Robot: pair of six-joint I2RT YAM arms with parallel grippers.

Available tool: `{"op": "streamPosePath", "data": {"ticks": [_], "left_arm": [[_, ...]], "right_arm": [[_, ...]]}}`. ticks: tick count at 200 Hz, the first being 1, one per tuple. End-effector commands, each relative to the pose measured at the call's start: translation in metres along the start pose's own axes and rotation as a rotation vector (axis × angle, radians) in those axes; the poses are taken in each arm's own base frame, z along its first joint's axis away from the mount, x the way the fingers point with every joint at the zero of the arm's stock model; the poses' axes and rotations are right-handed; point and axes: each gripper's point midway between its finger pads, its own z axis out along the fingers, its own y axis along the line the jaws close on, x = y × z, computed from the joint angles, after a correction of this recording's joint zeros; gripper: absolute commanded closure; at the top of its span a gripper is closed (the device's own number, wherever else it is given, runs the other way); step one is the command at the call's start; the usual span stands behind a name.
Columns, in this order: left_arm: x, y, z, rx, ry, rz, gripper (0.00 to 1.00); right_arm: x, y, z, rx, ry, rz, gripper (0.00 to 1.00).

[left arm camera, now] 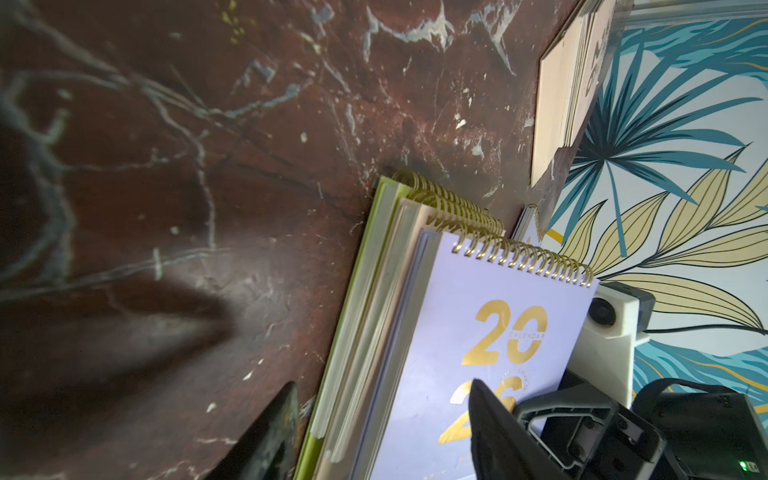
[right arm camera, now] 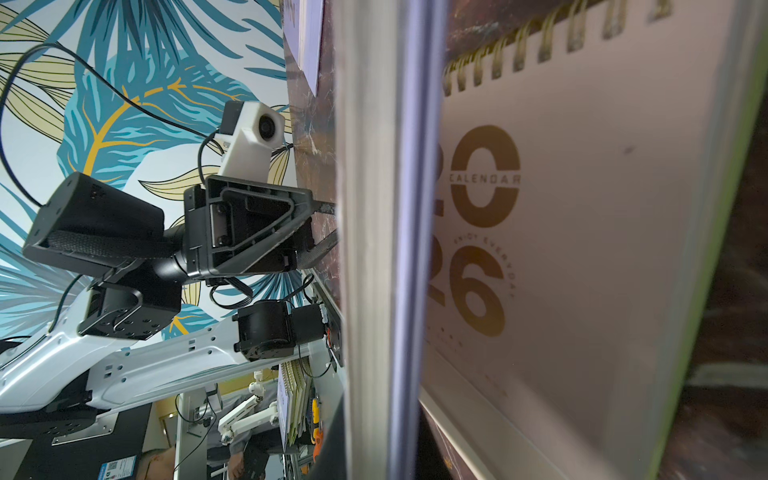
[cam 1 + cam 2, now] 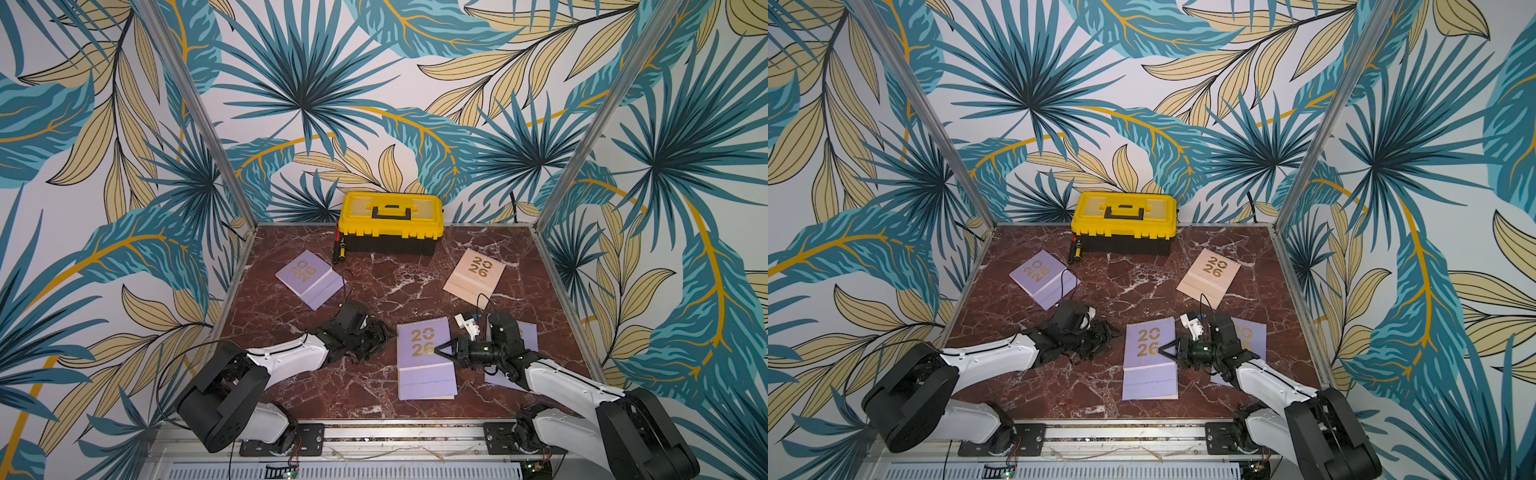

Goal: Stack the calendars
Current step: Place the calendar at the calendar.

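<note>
Right gripper (image 3: pixel 438 351) was clamped on the right-hand edge of the top lilac calendar (image 3: pixel 424 365). Its upper finger (image 1: pixel 490 424) lay flat on the cover beside the gold "26", and the lower finger was hidden beneath. This calendar topped a three-high stack near the front centre of the table (image 3: pixel 374 291). Under it lay a peach-pink calendar (image 2: pixel 582 270), and under that the lime green calendar (image 1: pixel 311 459), all with their spiral bindings toward the back wall. In the right wrist view the gripped edge appeared to stand slightly off the peach-pink cover. The layers were not flush: a lower one protruded at the front right corner.

Left gripper (image 3: pixel 384 336) sat low over the table just beside the left edge of the stack, jaws parted and holding nothing. Whether its fingertips touched the stack could not be determined.

A second lilac calendar (image 3: pixel 1254 345) lay flat just right of the stack, largely covered by the right arm. A third lilac calendar (image 3: pixel 305 278) lay at the back left, rotated so that its numerals read at a slant. A second peach-pink calendar (image 3: pixel 473 272) lay at the back right, well apart from the stack.

A yellow-and-black toolbox (image 3: pixel 390 216) stood closed against the back wall at centre. A small dark tool (image 3: pixel 338 249) with red and yellow parts lay just beside its left end.
</note>
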Motion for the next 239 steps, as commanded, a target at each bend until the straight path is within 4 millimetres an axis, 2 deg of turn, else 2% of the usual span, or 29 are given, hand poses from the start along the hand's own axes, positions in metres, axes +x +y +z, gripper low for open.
{"op": "streamPosePath", "data": {"ticks": [1, 93, 136, 239], "left_arm": [[-0.003, -0.025, 0.001, 0.062, -0.003, 0.024, 0.35], [0.002, -0.027, 0.014, 0.063, 0.030, 0.026, 0.35], [0.003, -0.028, 0.019, 0.058, 0.038, 0.030, 0.35], [0.004, -0.032, 0.025, 0.058, 0.049, 0.034, 0.35]], "right_arm": [[-0.009, 0.022, -0.001, -0.071, -0.002, -0.085, 1.00], [-0.007, 0.001, 0.005, -0.023, 0.030, -0.064, 1.00], [-0.003, -0.012, 0.003, 0.045, 0.044, -0.061, 0.86], [-0.001, -0.026, -0.003, 0.150, 0.043, -0.061, 0.79]]}}
